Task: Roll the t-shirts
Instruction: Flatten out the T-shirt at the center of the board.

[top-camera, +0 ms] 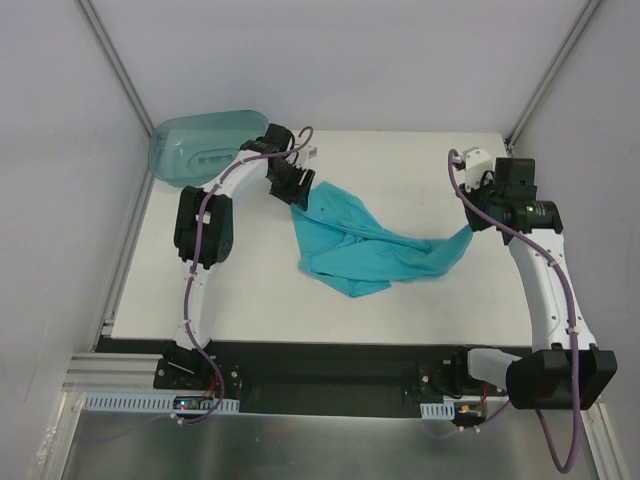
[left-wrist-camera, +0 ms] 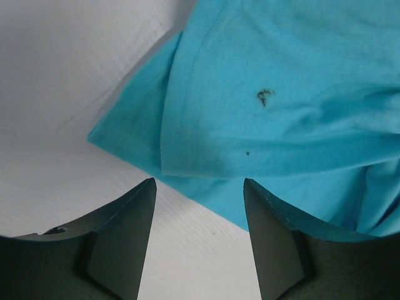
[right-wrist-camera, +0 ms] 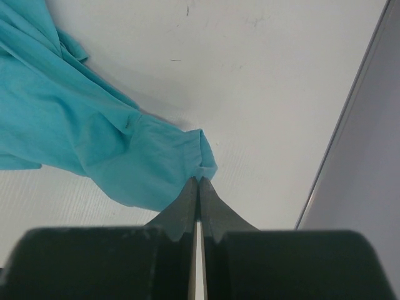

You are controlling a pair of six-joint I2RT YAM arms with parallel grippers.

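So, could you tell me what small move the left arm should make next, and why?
Probably lower the left gripper onto the t-shirt hem just ahead of its fingertips and close. Its jaws stand open and hold nothing, while the right gripper is shut on the other end; the shirt lies crumpled, so a second grip seems needed to spread it flat.

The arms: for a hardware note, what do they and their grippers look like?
Both the left arm and right arm have white links, black joint housings and a purple cable alongside. The left gripper and right gripper have dark, tapering wedge-shaped fingers.
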